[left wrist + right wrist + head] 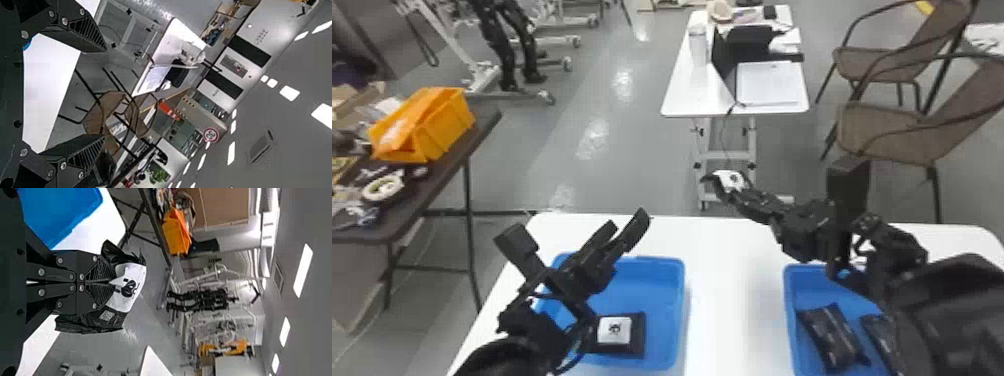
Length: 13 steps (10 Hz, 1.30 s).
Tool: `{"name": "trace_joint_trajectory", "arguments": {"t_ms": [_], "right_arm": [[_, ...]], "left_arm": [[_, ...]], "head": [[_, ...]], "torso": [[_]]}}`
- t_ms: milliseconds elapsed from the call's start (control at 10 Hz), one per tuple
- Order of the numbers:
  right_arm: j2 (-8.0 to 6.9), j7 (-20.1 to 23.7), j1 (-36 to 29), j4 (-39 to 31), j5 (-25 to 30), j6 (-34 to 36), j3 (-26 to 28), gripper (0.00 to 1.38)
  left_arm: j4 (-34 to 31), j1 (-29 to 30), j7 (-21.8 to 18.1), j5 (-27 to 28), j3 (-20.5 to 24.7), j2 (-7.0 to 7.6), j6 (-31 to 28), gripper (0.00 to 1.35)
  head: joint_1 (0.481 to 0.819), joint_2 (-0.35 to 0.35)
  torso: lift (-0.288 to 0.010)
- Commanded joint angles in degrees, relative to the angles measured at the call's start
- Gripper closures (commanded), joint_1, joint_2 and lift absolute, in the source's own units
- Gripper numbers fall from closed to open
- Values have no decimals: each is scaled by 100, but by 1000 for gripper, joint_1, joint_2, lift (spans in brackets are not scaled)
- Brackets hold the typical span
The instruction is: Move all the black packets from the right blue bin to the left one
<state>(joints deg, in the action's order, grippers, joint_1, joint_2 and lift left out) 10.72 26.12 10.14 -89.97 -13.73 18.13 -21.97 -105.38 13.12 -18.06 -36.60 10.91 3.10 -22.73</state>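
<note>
The white tabletop carries two blue plastic bins; the left blue bin is the destination, the right blue bin the source. The left end effector is released, its black fingers wide apart, above the left bin. The right end effector is clenched on a black plastic packet with white label, raised high between the bins, probably so that it passes over their walls. One flat black packet already lies in the left bin. In the right bin lies a glossy black packet; another dark packet is partly covered by the right arm, so I cannot tell the total number.
</note>
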Motion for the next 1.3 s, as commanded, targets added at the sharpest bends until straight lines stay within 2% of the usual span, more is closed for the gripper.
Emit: {"name": "trace_joint_trajectory", "arguments": {"t_ms": [0, 100, 200, 500, 700, 900, 1000, 1100, 1200], "right_arm": [[53, 42, 489, 507, -288, 15, -783, 1271], [80, 51, 744, 726, -358, 23, -1108, 1271], [115, 51, 990, 902, -411, 15, -1459, 1271], [80, 33, 1368, 1271, -595, -91, -1952, 1271], [97, 24, 1597, 1386, -718, -144, -2242, 1271], [53, 16, 1720, 1465, -762, -170, -2374, 1271], [53, 16, 1720, 1473, -780, -170, -2382, 1271], [53, 16, 1729, 1482, -797, -170, -2382, 1271], [53, 16, 1729, 1491, -797, -170, -2391, 1271]], "left_arm": [[27, -91, -5, -243, 60, -90, -197, 272], [53, -135, -128, -295, 157, -213, -338, 272], [53, -187, -198, -234, 148, -239, -373, 272], [35, -328, -260, -199, 34, -143, -786, 272], [27, -328, -242, 30, 69, -257, -891, 274], [35, -328, -242, 241, 78, -248, -962, 279], [27, -337, -189, 293, 104, -257, -1225, 467], [18, -346, -128, 285, 131, -257, -1427, 929], [18, -328, -119, 381, 87, -257, -1340, 1093]], "head": [[695, 241], [695, 270], [695, 281], [695, 300], [695, 306], [695, 318], [695, 325], [695, 327], [695, 328]], "torso": [[0], [0], [0], [0], [0], [0], [0], [0], [0]]}}
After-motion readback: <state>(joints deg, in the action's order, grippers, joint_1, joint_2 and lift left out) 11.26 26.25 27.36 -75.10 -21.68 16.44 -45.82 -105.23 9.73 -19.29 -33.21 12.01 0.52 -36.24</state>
